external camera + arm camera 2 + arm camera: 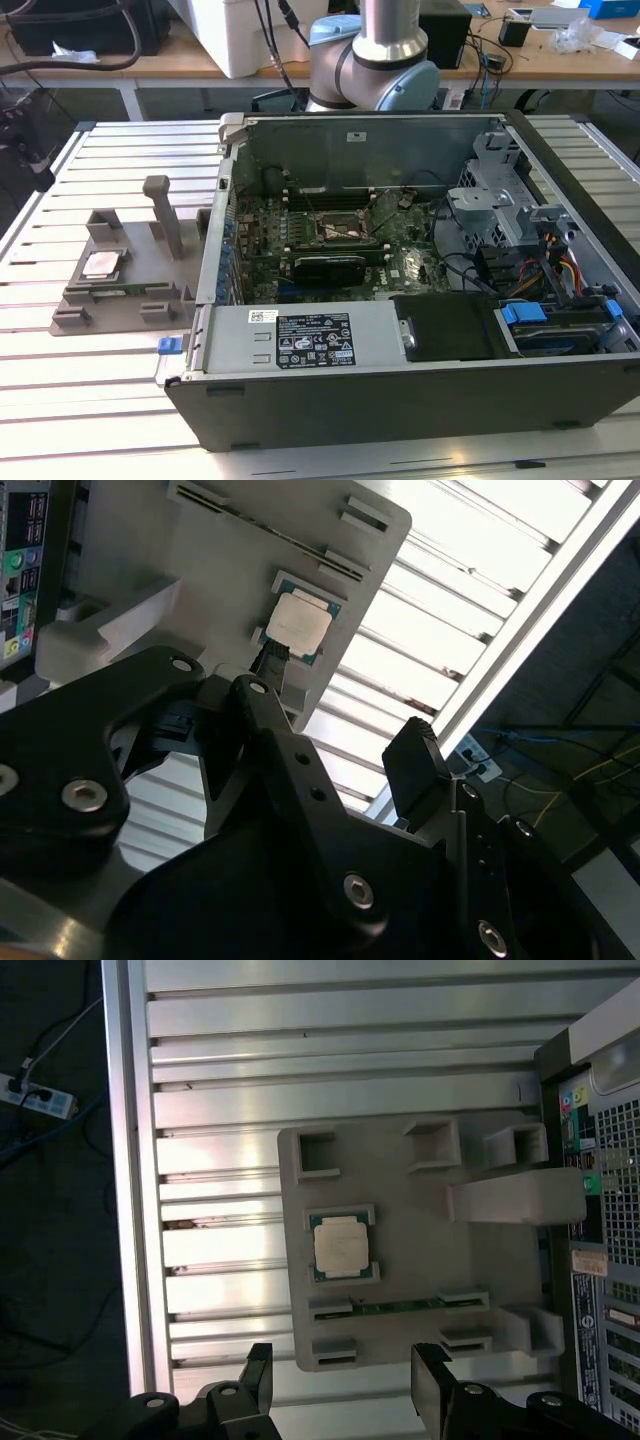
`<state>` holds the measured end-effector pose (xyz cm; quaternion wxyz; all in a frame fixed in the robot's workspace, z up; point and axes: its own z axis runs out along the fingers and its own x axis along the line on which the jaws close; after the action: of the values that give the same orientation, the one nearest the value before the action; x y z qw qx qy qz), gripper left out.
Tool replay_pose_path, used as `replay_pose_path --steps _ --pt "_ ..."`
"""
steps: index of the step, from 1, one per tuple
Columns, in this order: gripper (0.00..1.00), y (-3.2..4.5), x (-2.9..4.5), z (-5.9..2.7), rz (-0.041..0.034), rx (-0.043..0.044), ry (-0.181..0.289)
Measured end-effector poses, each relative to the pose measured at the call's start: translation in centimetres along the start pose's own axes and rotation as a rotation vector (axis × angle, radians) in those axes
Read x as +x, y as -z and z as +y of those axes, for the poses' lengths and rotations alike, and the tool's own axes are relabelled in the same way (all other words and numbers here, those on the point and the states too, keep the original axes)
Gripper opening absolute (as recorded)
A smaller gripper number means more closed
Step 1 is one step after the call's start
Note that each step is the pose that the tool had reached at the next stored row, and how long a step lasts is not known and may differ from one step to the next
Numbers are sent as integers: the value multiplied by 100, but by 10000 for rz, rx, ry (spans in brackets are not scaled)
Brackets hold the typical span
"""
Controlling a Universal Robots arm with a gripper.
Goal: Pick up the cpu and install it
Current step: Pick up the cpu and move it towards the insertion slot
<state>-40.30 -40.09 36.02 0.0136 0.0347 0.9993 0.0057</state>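
Looking across one slatted metal table point(100, 400), I see one open desktop computer case point(400, 410) lying on its side. It takes up the middle of the exterior view and that view's right. One robot arm point(380, 50) rises at the far side, behind the case. Inside the case lies one green motherboard point(410, 265) with one square socket point(345, 232) near its centre.

At the exterior view's left, just beside the case, one grey fixture plate point(150, 300) sits on the table, with one upright post point(163, 215) rising from it. The one cpu point(103, 264) lies flat in a square recess of that plate, silvery top up. It appears in both wrist views point(340, 1246) point(298, 625), seated in the recess with its thin dark rim showing.

My one gripper point(345, 1390) hangs above the plate, clear of the chip. Its two black fingers point(258, 1385) are spread wide, gripping nothing, with the chip beyond the gap between them.
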Motion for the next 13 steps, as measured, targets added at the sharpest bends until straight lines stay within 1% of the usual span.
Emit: replay_pose_path --steps 13 --pt "66 -61 2 -1 0 0 0"
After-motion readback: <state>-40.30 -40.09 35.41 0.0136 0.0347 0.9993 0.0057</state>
